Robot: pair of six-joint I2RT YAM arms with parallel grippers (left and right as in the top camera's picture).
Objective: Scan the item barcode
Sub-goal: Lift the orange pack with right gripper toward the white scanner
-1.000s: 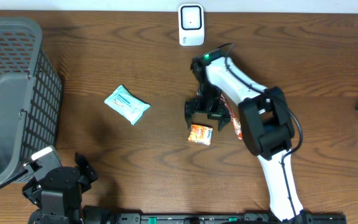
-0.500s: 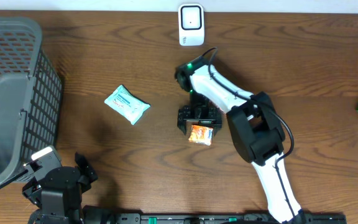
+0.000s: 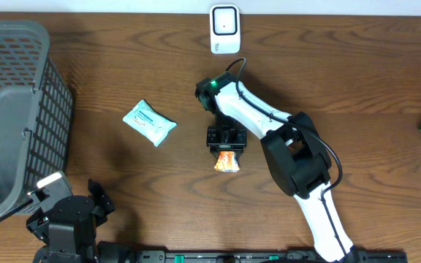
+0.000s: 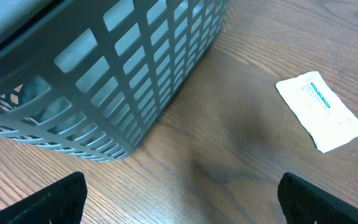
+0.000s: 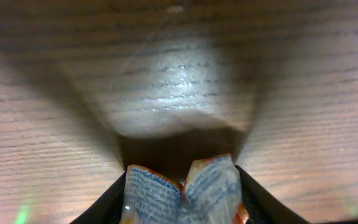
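Moving over from a second ago, the right gripper (image 3: 226, 153) now pinches the orange snack packet (image 5: 182, 190) near the middle of the desk (image 3: 371, 80). Its fingers have come close together and the packet buckles between them. Lifting it to the white scanner (image 3: 224, 29) at the back edge looks next. The left gripper (image 4: 179, 199) is wide open, holding nothing.
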